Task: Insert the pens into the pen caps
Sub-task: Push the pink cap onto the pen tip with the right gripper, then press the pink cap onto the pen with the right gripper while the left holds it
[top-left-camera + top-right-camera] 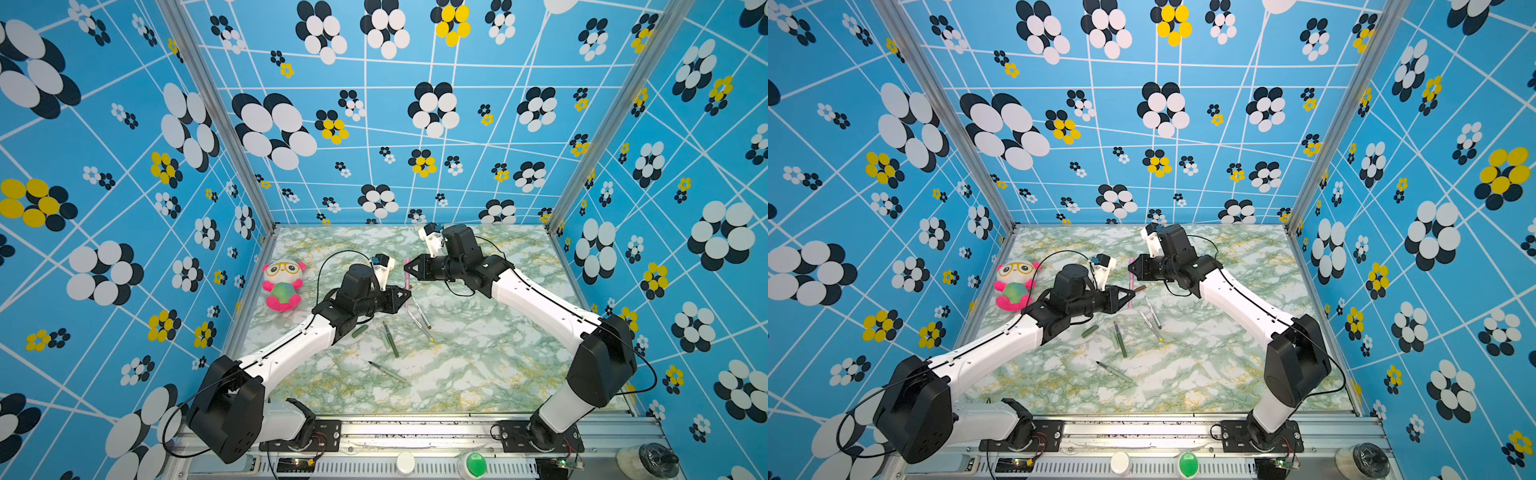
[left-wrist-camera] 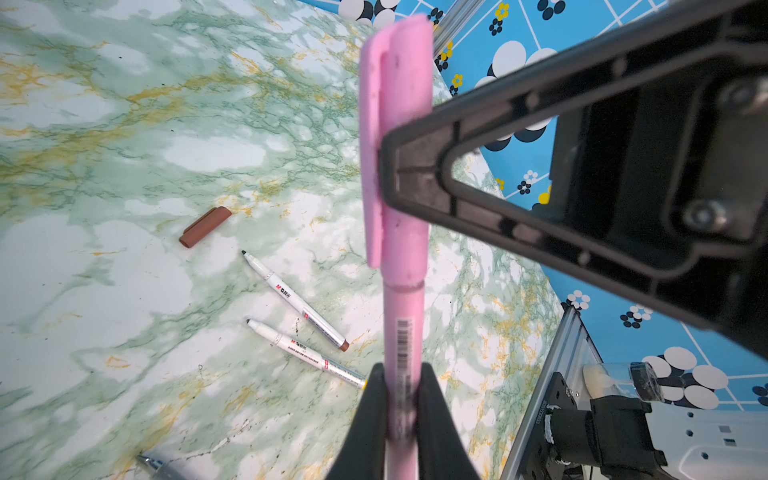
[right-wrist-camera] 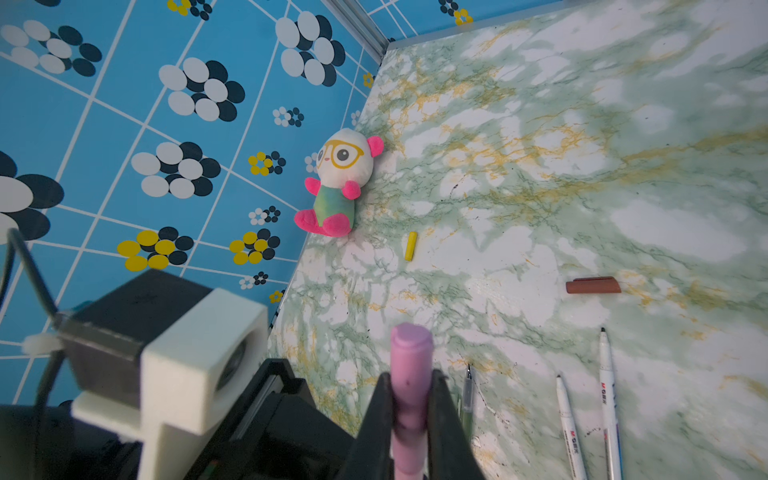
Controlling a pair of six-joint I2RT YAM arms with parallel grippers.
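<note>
The table, a marble-look sheet veined green and yellow, sits inside three blue walls printed with white lines and black, white and yellow flower dots, joined at the corners by aluminium posts. Above mid-table the left gripper is clamped on the pink pen at its barrel. The right gripper pinches the pink cap, which covers the pen's tip. On the surface lie a brown-ended white pen, a yellow-ended white pen, a brown cap, a yellow cap and, against the left wall, a plush toy.

Plush panda on marbled table, near patterned wall
</note>
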